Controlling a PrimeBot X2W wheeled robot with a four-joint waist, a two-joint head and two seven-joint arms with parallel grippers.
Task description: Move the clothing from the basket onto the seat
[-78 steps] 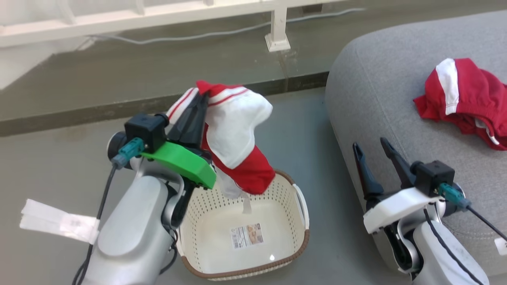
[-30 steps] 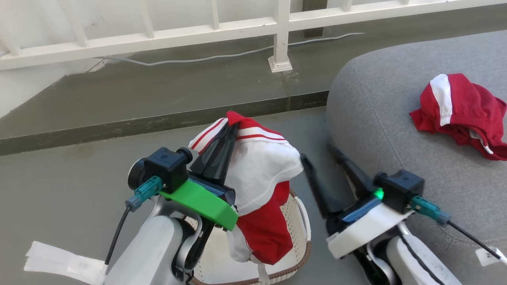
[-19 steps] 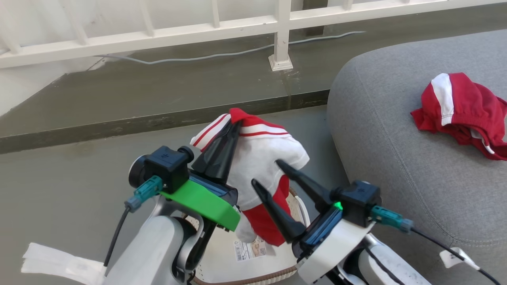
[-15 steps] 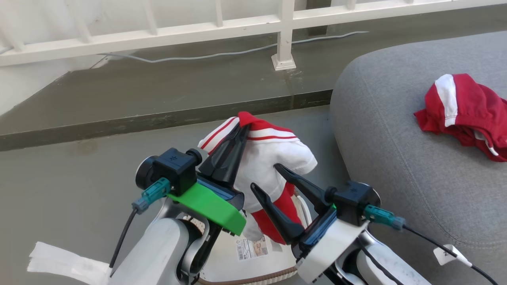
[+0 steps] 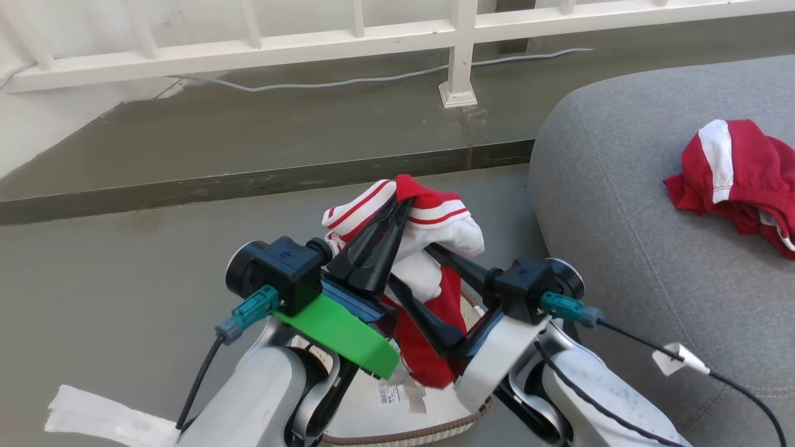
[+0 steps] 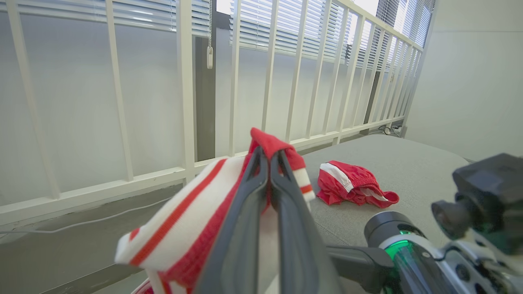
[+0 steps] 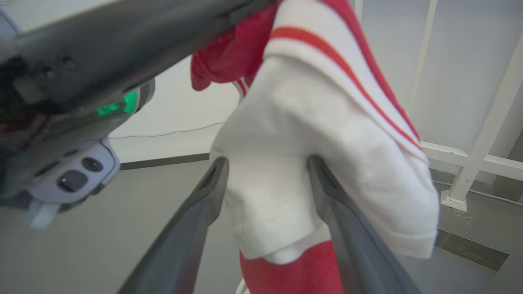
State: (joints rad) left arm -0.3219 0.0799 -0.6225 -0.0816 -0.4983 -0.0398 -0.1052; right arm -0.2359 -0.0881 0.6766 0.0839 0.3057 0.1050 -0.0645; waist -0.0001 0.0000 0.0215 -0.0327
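Seat [image 5: 621, 205], the big grey cushion, takes 3 o'clock of the head view. Basket [image 5: 447, 425] sits at 6 o'clock under my arms, mostly hidden. The bit of floor that shows is bare apart from a label [image 5: 391, 392]. Second garment [image 5: 739, 167], red with a white band, lies bunched on the seat top at 2 o'clock. Hanging garment [image 5: 450, 226], red and white with thin red stripes, is in the air above the basket at centre, beside the seat's edge and not on it.

My left claw [image 5: 400, 208] is pinched tight on its red top edge, at 12 o'clock of the cloth. In the left wrist view the two fingers press together with fabric between them. My right claw [image 7: 265, 171] is spread, one finger on each side of the white sleeve part, brushing it, not clamped.

Handling, my guess: light, limp, no stiffness, so it droops from a single pinch. Not fragile, maybe a little slick. Best hold is a thick hem or the sleeve fold. A second grip at 6 o'clock of the sleeve should keep the tail off the basket rim on the way to 3 o'clock.
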